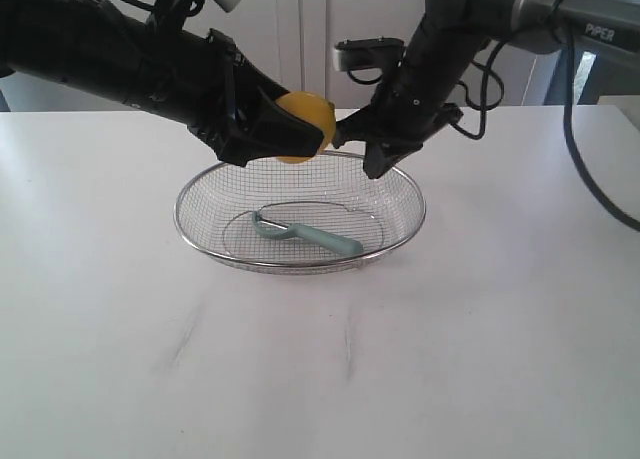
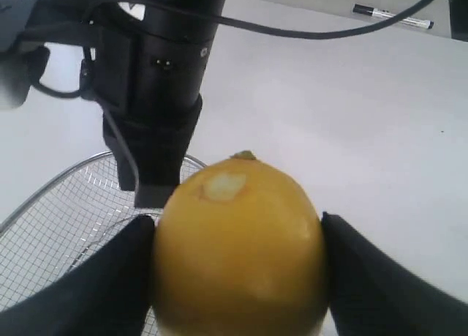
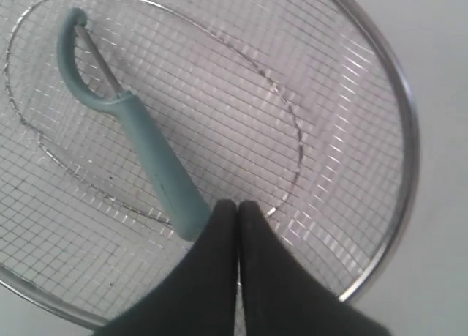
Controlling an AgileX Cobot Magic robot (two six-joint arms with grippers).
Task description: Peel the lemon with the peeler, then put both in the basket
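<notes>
The basket [image 1: 300, 267] sits on the white counter [image 1: 320, 379], and the peeler [image 1: 310, 237] lies flat inside it. Above the basket's far rim, the left gripper [image 2: 238, 233] pinches the lemon [image 1: 303, 114] clear of the mesh. Beside it, the right gripper [image 3: 238, 208] hangs pressed together, empty.

Bright, even, slightly washed-out light, maybe from behind; faint shadows, soft wrist-view focus.

lemon [image 2: 238, 241]: one
peeler [image 3: 150, 149]: one
wire mesh basket [image 1: 300, 267]: one
marker pen [image 2: 393, 16]: one
grippers: two, left gripper [image 2: 238, 277] and right gripper [image 3: 238, 204]
</notes>
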